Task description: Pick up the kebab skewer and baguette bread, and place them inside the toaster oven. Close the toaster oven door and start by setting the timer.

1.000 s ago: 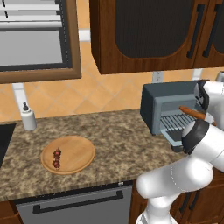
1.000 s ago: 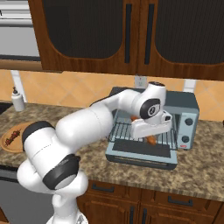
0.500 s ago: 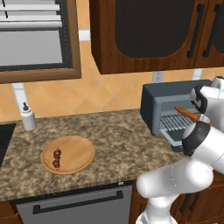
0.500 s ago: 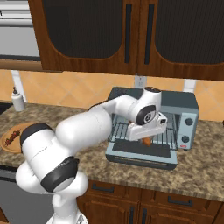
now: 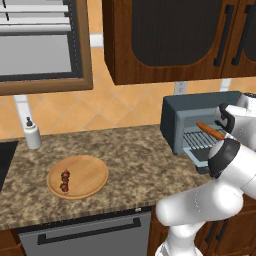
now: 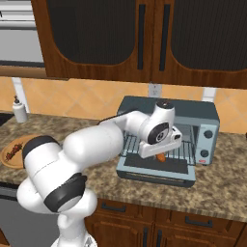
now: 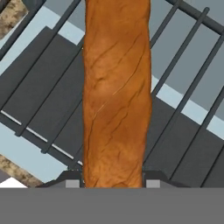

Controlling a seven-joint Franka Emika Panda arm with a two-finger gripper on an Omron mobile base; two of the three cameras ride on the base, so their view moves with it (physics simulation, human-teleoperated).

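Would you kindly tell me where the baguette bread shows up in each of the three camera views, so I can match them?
Left base view: the baguette bread lies at the right, at the toaster oven's open mouth.
Right base view: an orange end pokes out below the arm's wrist, right of centre, over the wire rack.
Hand view: it runs top to bottom through the middle.
Shared landmark: the wire rack.

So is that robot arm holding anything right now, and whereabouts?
Yes, the long orange-brown baguette, pinched between the jaws; which part of the loaf cannot be told.
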